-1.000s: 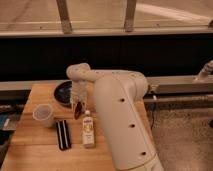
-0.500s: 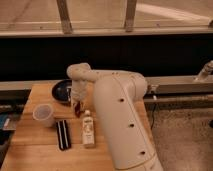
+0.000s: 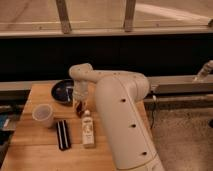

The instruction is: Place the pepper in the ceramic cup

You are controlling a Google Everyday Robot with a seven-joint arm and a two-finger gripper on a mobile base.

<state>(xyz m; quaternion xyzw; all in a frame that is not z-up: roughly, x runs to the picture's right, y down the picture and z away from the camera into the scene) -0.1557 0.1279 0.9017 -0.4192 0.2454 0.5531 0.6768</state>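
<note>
**Red-brown pepper pinched low over the wood, cup well to one side**

Cream-coloured and pointing straight down, the hand (image 3: 78, 103) sits low over the wooden tabletop (image 3: 30, 150), a little behind the middle of the board. Its two fingers are drawn together. The pepper (image 3: 78, 110), a small dark red-brown sliver, shows between their tips and just below them. It looks caught in the grip, with its lower end at or very near the wood. Whether it has left the surface cannot be told.

Above the hand, the wrist rises into a rounded elbow. The thick pale arm (image 3: 120, 110) then sweeps down and to the right of the view, filling much of the foreground.

Just behind the hand and to its left stands a wide black bowl (image 3: 62, 91), close to it but apart. In front of the hand, a white bottle (image 3: 88, 130) with a label lies on its side, its cap end towards the fingers. Left of the bottle, and roughly parallel to it, lies a black ridged bar (image 3: 62, 134).

The ceramic cup (image 3: 43, 115) stands upright further left, near the tabletop's edge, pale and round. It is well apart from the hand and the pepper, and the bar's far end lies between them.

Beyond the tabletop runs a dark wall under a bright glazed frame. Speckled grey floor (image 3: 185, 135) shows on the right.
</note>
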